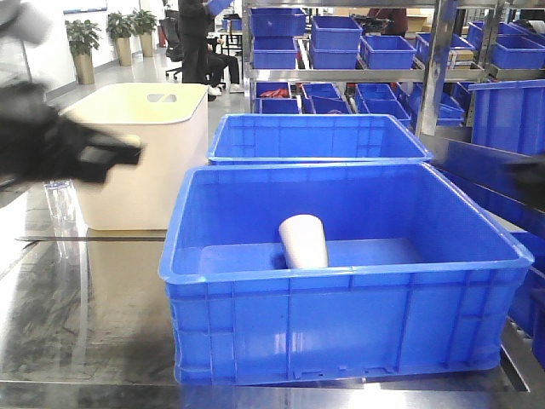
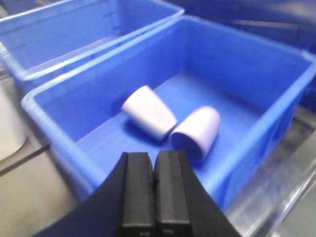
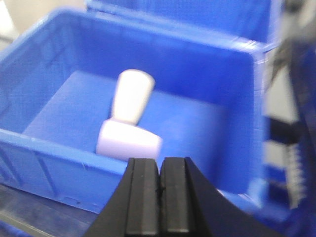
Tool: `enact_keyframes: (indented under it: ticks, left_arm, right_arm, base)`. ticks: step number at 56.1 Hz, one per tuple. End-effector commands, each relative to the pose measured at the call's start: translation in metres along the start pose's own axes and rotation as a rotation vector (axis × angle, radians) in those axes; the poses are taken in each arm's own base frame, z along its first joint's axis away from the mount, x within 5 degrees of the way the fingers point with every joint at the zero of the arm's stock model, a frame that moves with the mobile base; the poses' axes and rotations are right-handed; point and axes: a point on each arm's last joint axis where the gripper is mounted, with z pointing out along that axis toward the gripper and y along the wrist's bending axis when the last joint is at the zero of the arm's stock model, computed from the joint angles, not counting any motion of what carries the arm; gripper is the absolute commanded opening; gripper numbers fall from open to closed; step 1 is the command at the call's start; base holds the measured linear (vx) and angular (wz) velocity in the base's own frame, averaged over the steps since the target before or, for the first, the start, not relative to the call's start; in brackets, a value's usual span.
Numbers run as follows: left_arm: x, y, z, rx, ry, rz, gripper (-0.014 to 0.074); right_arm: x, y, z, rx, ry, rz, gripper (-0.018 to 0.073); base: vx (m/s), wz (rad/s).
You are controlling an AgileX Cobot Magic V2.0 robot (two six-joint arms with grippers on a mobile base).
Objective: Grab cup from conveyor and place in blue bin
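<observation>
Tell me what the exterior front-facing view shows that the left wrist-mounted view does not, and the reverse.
Only the front view shows the cream tub's handle slots, the shelves of blue crates behind, and potted plants. Only the left wrist view shows a second white cup. Both show the blue bin with a white cup lying inside, and another blue bin behind it.

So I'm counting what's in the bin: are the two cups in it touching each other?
Touching. In the left wrist view the upper cup lies with its end against the side of the lower cup on the blue bin floor, no gap showing.
</observation>
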Motion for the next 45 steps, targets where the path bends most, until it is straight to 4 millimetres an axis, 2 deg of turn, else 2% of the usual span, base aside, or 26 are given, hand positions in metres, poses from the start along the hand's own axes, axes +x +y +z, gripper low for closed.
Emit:
enact_keyframes:
  ticks: [1, 6, 12, 17, 20, 27, 45]
  left_arm:
    - [0.013, -0.015, -0.036, -0.063, -0.122, 0.035, -0.0001]
    - [0.050, -0.024, -0.059, -0.149, -0.199, 0.041, 0.0000]
    - [0.106, -0.026, -0.074, -0.285, -0.328, -0.055, 0.0000]
    - [0.150, -0.023, -0.076, -0.395, -0.366, -0.102, 0.0000]
    - [0.167, -0.023, -0.077, -0.422, -0.358, -0.107, 0.0000]
    - [0.183, -0.029, -0.075, -0.387, -0.308, -0.100, 0.0000]
    - [0.188, -0.033, -0.071, -0.330, -0.256, -0.105, 0.0000]
  right_arm:
    - [0.018, 0.002, -0.043, 0.065, -0.206, -0.028, -0.0009]
    - [0.061, 0.008, -0.063, 0.084, -0.314, -0.016, -0.0009]
    - [0.114, 0.012, -0.067, 0.116, -0.529, 0.011, -0.0009]
    - [0.142, 0.014, -0.069, 0.145, -0.714, 0.014, -0.0009]
    - [0.152, 0.014, -0.066, 0.152, -0.770, 0.028, -0.0009]
    - [0.163, 0.014, -0.056, 0.149, -0.750, 0.055, -0.0009]
    - [0.165, 0.014, -0.051, 0.141, -0.695, 0.057, -0.0009]
  base:
    - [0.00, 0.00]
    - [0.00, 0.00]
    - [0.00, 0.00]
    - [0.00, 0.00]
    - [0.00, 0.00]
    - [0.00, 0.00]
    - [0.00, 0.00]
